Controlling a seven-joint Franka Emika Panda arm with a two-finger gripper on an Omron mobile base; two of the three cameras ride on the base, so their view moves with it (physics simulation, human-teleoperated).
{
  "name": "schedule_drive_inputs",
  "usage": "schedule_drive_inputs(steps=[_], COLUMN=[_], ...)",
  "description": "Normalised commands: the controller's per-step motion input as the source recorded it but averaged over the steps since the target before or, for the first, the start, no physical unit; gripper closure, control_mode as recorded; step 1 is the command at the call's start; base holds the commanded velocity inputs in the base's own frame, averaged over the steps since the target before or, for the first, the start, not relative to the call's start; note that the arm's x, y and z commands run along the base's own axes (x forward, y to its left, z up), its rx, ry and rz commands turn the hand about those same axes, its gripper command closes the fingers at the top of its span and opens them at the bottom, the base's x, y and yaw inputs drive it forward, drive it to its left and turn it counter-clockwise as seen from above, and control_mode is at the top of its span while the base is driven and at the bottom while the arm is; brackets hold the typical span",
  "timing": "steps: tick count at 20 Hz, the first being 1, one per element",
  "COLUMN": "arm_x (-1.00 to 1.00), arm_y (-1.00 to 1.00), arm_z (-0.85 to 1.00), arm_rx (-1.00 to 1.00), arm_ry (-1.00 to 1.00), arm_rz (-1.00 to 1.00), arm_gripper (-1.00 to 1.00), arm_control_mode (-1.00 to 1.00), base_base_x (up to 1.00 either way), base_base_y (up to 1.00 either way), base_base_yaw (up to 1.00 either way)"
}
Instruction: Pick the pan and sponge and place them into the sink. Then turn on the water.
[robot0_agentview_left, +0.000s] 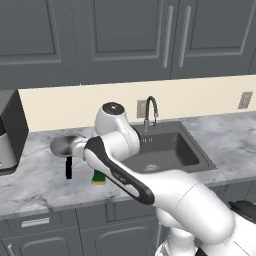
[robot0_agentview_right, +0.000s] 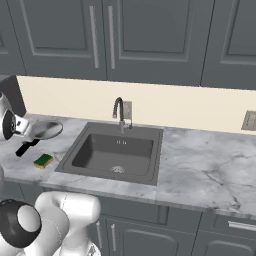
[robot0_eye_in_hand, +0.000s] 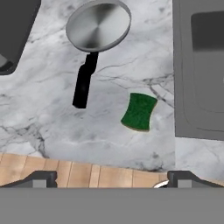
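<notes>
Marble counter (robot0_eye_in_hand: 52, 118): grey-veined white stone, spread out under the gripper (robot0_eye_in_hand: 111, 178) in the hand view, with a strip of wood floor past its near edge.
Gripper: released, its two dark tips standing far apart at the bottom of the hand view, nothing between them, hanging well above the counter.
Pan (robot0_eye_in_hand: 98, 25): round, shiny silver-grey, lying flat on the counter ahead of the gripper and a little to its left in the hand view; its black handle (robot0_eye_in_hand: 84, 81) points back toward the gripper.
Sponge (robot0_eye_in_hand: 139, 111): green top over a thin yellow layer, flat on the counter, nearer the gripper than the pan and slightly to the right of its midline (apart from both the pan and the basin).
Sink (robot0_eye_in_hand: 197, 87): dark grey basin recessed in the counter, off to the gripper's right in the hand view; nothing in it but the drain (robot0_agentview_right: 117, 169).
Faucet (robot0_agentview_right: 119, 113): dark gooseneck at the sink's rear, no stream falling from it.
Pan and sponge in the base views: both left of the sink (robot0_agentview_left: 170, 150), partly behind the arm in the left one.
</notes>
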Motion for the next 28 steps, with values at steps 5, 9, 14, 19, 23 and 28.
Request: schedule_drive_inputs(steps=[5,9,14,19,23,28], arm_x=[0.08,0.07,0.12,0.14,0.14,0.13], arm_y=[0.19,0.19,0.16,0.13,0.12,0.11], arm_z=[-0.14,-0.13,-0.11,-0.09,-0.11,-0.14], arm_rx=[0.02,0.01,0.0,0.0,0.0,0.0], arm_ry=[0.0,0.0,0.0,0.01,0.01,0.01], arm_rz=[0.02,0.02,0.0,0.0,0.0,0.0], arm_gripper=[-1.0,-1.0,-1.0,-1.0,-1.0,-1.0], arm_control_mode=[-1.0,-1.0,-1.0,-1.0,-1.0,-1.0], base_base_x=[0.0,0.0,0.0,0.0,0.0,0.0], base_base_y=[0.0,0.0,0.0,0.0,0.0,0.0], base_base_yaw=[0.0,0.0,0.0,0.0,0.0,0.0])
